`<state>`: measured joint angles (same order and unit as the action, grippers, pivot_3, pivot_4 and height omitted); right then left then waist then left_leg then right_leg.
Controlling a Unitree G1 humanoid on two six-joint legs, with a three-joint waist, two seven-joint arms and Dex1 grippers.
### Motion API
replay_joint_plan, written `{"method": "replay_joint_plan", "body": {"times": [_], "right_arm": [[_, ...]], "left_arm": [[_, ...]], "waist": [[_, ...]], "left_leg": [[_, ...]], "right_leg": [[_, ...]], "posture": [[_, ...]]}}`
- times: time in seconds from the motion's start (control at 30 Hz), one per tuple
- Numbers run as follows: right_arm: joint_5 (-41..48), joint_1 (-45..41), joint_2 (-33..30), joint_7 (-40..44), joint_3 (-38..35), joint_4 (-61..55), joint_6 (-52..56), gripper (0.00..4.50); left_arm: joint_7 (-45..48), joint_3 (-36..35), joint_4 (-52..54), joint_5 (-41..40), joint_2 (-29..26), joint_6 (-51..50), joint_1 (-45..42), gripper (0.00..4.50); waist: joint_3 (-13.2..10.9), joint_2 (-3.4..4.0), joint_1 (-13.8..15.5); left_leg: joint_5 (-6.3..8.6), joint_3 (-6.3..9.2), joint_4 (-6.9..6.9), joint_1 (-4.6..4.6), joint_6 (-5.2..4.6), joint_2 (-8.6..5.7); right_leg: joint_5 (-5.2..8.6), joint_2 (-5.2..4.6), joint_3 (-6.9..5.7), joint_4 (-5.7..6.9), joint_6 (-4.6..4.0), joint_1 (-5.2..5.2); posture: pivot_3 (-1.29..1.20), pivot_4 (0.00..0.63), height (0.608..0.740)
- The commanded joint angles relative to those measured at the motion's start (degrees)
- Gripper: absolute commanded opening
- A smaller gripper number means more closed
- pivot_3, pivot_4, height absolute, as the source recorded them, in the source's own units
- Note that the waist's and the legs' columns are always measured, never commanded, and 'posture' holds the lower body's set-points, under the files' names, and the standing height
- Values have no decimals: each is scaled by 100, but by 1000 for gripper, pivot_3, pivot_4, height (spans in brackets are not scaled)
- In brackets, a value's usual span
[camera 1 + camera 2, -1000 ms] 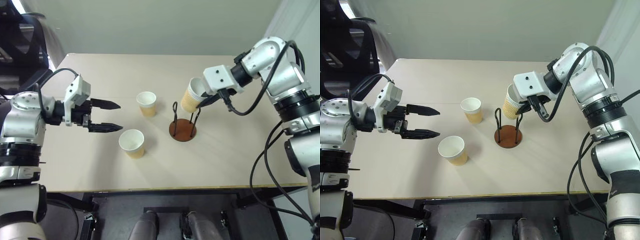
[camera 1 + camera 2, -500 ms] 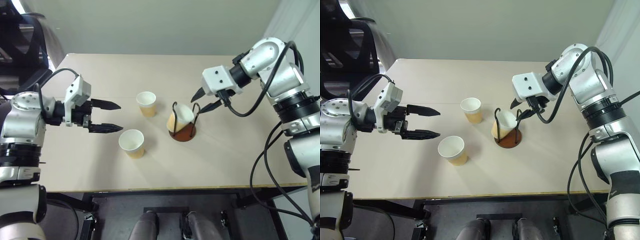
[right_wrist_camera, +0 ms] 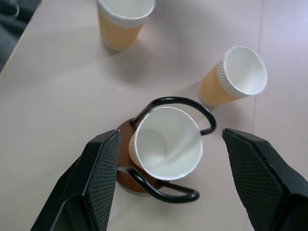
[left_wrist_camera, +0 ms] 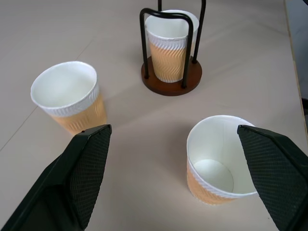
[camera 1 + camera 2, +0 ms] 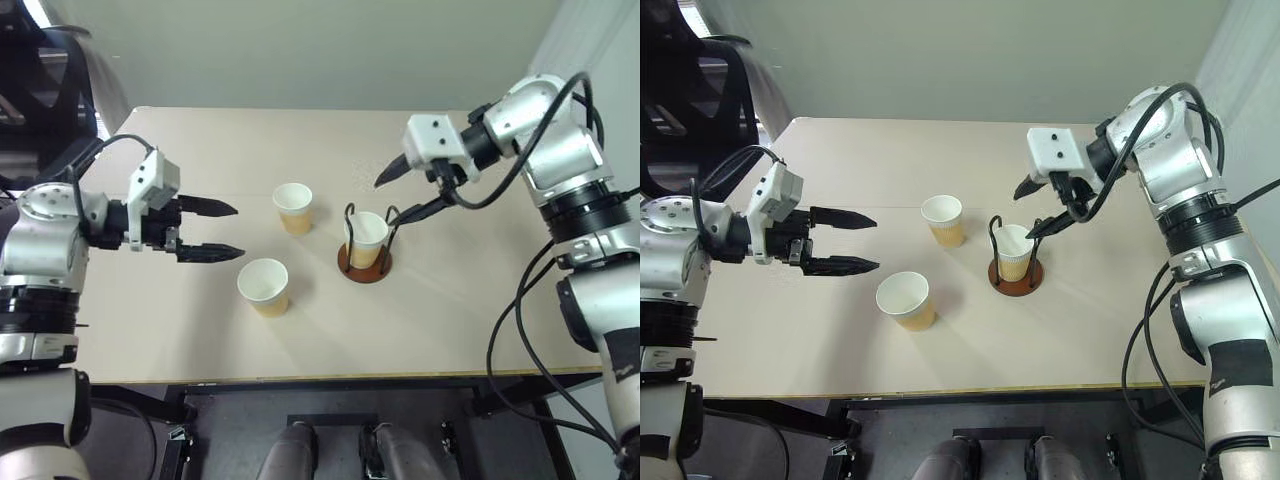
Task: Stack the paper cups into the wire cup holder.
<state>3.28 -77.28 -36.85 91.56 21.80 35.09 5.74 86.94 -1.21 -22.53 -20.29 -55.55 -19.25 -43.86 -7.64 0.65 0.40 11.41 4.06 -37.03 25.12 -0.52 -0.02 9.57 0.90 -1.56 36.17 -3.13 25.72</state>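
Observation:
One paper cup stands upright inside the wire cup holder, between its two dark loops on the reddish-brown base. My right gripper hovers open just above and behind that cup, touching nothing; the right wrist view looks down into the cup between the spread fingers. Two more paper cups stand free on the table, one farther back and one nearer the front. My left gripper is open and empty, level with these two cups and left of them.
The beige table has bare room to the right of the holder and along its front edge. A dark chair stands off the table's far left corner.
My right gripper opened and let go of the cup it held above the holder. The cup dropped in tilted, then settled upright between the loops. The left arm stayed still.

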Motion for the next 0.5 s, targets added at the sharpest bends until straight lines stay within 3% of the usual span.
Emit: {"method": "replay_joint_plan", "body": {"times": [0.03, 0.37, 0.5], "right_arm": [[104, -169, -162, -66, -452, 186, 94, 3399], [681, 358, -221, 94, -1104, 193, -187, 3399], [998, 418, -405, 94, -858, 217, 93, 3399]], "left_arm": [[-97, -153, 38, 105, -141, 200, -99, 4500], [150, -127, -531, 112, -186, 130, -611, 4500], [32, -32, -931, 410, -117, 558, -932, 4500]], "waist": [[0, 0, 6], [0, 0, 1], [0, 0, 9]], "left_leg": [[0, 0, 0, 0, 0, 0], [-3, 0, 0, -3, 5, 0], [-5, 0, 0, -4, 7, 0]], "right_leg": [[0, 0, 0, 0, 0, 0], [-4, 0, 1, 6, 7, -1], [-9, 1, 0, 10, 14, 1]], "posture": [[0, 150, 740], [0, 150, 740], [0, 150, 740]]}}
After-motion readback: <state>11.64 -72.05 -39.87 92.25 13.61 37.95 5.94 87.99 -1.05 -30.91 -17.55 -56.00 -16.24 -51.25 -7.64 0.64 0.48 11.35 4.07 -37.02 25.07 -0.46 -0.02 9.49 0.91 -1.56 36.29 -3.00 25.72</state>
